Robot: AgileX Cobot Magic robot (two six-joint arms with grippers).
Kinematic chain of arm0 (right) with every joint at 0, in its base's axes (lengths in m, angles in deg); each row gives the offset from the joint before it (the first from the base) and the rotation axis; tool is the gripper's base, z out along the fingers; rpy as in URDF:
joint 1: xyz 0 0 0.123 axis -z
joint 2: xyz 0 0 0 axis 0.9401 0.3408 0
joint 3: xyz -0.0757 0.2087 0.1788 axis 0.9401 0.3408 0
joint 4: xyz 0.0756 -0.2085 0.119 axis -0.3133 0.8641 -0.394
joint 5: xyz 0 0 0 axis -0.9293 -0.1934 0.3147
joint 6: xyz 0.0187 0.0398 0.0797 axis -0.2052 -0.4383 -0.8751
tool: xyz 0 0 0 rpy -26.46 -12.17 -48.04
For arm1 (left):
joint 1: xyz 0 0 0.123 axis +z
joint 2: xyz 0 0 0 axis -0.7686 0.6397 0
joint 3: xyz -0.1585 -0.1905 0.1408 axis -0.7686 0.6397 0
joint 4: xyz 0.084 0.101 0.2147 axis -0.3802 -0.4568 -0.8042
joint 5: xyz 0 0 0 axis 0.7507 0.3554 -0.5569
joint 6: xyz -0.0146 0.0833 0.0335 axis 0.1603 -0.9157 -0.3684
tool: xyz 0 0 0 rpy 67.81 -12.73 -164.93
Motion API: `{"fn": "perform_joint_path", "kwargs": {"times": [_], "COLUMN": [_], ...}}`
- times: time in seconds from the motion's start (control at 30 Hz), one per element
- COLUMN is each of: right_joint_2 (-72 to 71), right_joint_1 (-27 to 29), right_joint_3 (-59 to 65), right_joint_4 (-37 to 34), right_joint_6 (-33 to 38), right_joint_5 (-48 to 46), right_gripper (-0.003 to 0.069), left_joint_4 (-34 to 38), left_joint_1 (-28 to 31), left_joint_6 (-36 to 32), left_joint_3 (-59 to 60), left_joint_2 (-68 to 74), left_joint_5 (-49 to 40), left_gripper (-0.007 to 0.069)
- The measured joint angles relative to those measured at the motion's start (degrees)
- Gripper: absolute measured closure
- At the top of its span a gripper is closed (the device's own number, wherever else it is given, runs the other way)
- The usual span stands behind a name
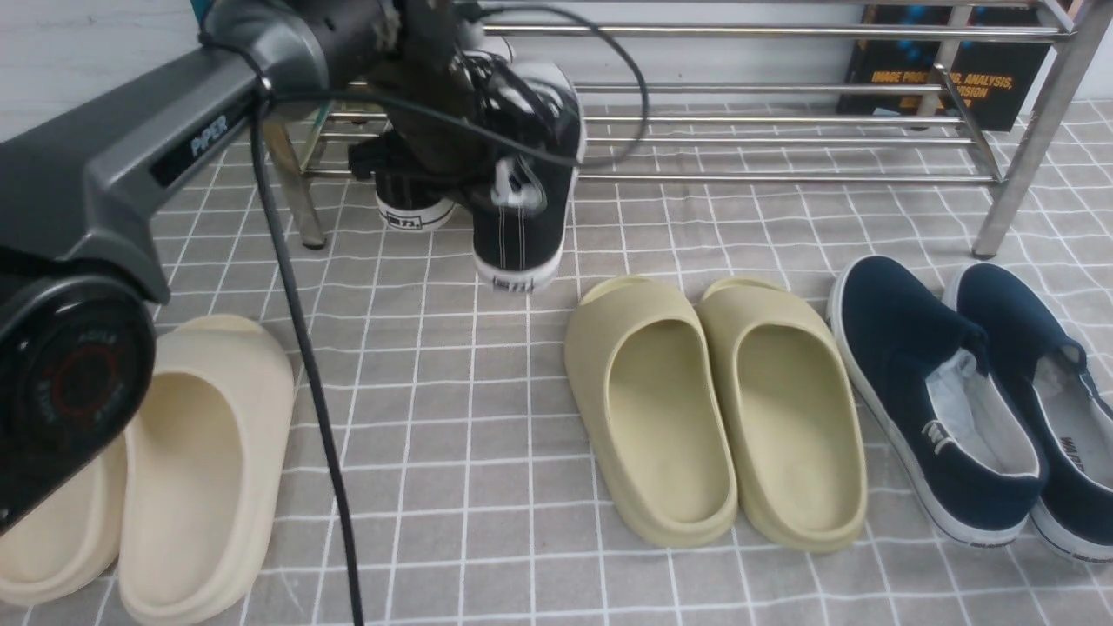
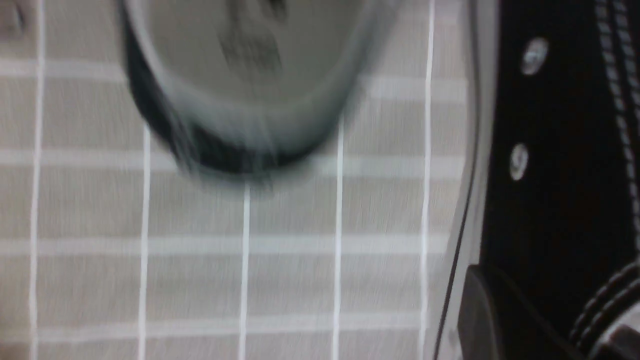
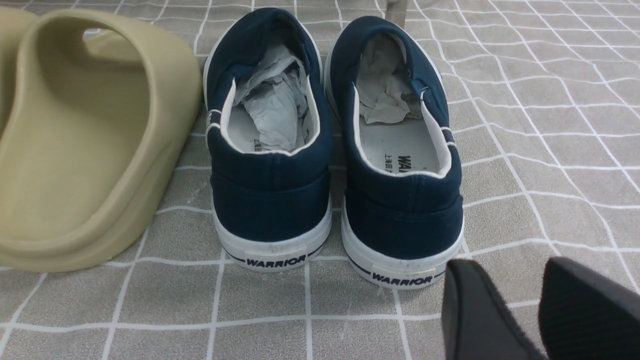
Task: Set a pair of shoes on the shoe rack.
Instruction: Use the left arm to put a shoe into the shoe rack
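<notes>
At the rack's left end, the left gripper (image 1: 474, 165) is clamped on 1 of the pair of shoes (image 1: 522, 217), apparently pinching only the right black sneaker at its collar. It hangs toe-up and heel-down, clear of the checked cloth (image 1: 487, 391) and just in front of the shoe rack (image 1: 783, 178), with the left sneaker already resting on the rack. The left wrist view is blurred and shows only 1 heel opening and a black eyeleted side panel, so the exact bite cannot be confirmed. The right gripper (image 3: 515, 270) stands parted and empty behind the navy slip-ons (image 3: 335, 165). Assessed risks: 1 narrow pinch carries 1 shoe, so it could slip or twist free in transit. The low-hanging heel could strike a front bar if the lift is too shallow. The arm's cable (image 1: 304, 391) loops across the sneakers and may snag. A dropped sneaker could land near the olive slides (image 1: 713, 409).
</notes>
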Motion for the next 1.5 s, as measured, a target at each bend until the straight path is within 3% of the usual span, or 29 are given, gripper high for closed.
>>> {"fn": "perform_joint_path", "kwargs": {"times": [0.27, 0.63, 0.77, 1.0, 1.13, 1.27, 1.5], "right_joint_2": [0.0, 0.0, 0.0, 0.0, 0.0, 0.0, 0.0], "right_joint_1": [0.0, 0.0, 0.0, 0.0, 0.0, 0.0, 0.0], "right_joint_3": [0.0, 0.0, 0.0, 0.0, 0.0, 0.0, 0.0], "right_joint_4": [0.0, 0.0, 0.0, 0.33, 0.0, 0.33, 0.0], "right_joint_6": [0.0, 0.0, 0.0, 0.0, 0.0, 0.0, 0.0], "right_joint_5": [0.0, 0.0, 0.0, 0.0, 0.0, 0.0, 0.0], "right_gripper": [0.042, 0.042, 0.042, 0.042, 0.042, 0.042, 0.042], "left_joint_4": [8.18, 9.48, 9.34, 9.12, 9.08, 8.18, 4.64], "left_joint_1": [3.03, 3.55, 4.53, 5.35, 5.35, 5.35, 5.35], "left_joint_6": [-2.16, -3.18, -2.57, -2.4, -3.67, -7.77, -14.52], "left_joint_3": [-10.18, -11.79, -12.16, -12.37, -13.88, -16.36, -17.37], "left_joint_2": [8.36, 11.0, 10.9, 10.76, 9.61, 6.26, -3.13], "left_joint_5": [1.49, 7.73, 9.19, 9.9, 5.78, -0.88, -13.85], "left_gripper": [0.0638, 0.0613, 0.0561, 0.0357, 0.0327, 0.0377, 0.0626]}}
